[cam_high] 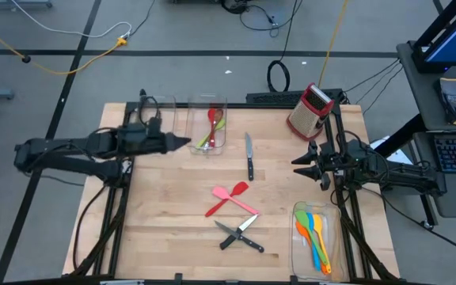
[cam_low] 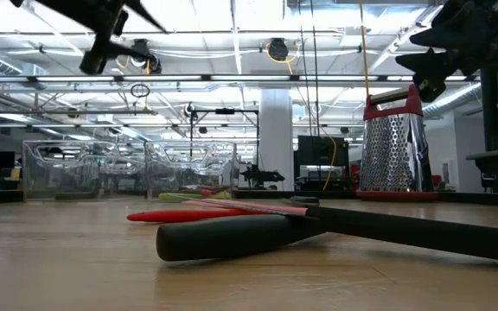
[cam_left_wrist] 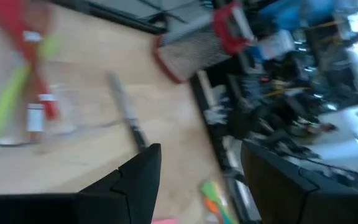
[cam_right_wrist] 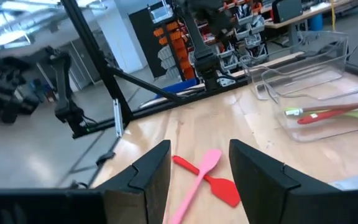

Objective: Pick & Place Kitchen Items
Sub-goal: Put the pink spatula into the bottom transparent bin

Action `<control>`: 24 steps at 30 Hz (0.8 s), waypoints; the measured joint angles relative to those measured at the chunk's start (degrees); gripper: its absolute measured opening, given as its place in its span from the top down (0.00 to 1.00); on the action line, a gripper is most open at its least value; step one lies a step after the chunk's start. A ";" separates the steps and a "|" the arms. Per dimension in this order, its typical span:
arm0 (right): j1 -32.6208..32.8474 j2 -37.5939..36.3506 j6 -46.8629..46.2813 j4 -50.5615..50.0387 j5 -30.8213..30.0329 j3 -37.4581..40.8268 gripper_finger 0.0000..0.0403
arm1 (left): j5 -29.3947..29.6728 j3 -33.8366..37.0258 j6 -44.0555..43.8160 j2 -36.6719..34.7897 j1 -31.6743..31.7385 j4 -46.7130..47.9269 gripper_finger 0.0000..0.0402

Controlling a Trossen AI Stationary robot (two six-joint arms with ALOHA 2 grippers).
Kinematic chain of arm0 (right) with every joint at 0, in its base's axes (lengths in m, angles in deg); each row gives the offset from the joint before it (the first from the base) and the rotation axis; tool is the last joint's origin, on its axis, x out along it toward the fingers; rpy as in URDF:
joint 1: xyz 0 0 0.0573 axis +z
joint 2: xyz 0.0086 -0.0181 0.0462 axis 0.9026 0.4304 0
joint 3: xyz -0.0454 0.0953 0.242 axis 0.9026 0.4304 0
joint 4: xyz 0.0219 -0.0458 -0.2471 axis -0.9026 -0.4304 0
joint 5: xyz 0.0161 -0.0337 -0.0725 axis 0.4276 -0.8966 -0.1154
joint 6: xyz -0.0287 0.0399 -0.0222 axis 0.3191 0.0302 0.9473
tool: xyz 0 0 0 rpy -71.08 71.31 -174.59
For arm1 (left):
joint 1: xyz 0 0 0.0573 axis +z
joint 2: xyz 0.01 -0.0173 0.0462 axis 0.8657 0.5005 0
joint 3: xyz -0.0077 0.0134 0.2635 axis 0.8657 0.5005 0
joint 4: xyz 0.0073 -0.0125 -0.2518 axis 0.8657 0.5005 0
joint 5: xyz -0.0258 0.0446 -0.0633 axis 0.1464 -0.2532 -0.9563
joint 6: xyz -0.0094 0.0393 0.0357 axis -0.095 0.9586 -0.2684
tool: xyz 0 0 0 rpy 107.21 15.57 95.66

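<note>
My left gripper (cam_high: 185, 142) hangs open above the table's far left, beside a clear bin (cam_high: 197, 111) that holds a red utensil (cam_high: 212, 123) and a green one (cam_high: 207, 141). My right gripper (cam_high: 298, 163) stands open at the table's right, with nothing between its fingers (cam_right_wrist: 201, 148). A black-handled knife (cam_high: 249, 155) lies flat between the two arms. A red spatula (cam_high: 229, 193) and a pink one (cam_high: 221, 205) lie crossed at mid-table. Two more knives (cam_high: 240, 233) lie crossed near the front edge.
A red box grater (cam_high: 311, 111) stands at the far right. A second clear bin (cam_high: 298, 212) at the near right holds orange, blue, yellow and green utensils (cam_high: 315, 241). Bare wood lies along the table's left side.
</note>
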 joint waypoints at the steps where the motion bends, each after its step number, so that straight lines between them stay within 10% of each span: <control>1: -0.02 0.00 -0.93 0.28 0.00 0.00 0.61 | 1.20 0.00 0.25 0.89 -2.14 -2.20 0.44; 24: -0.02 0.00 -11.52 0.89 0.02 0.00 0.61 | 14.71 -1.80 -8.64 32.38 -28.02 -30.89 0.44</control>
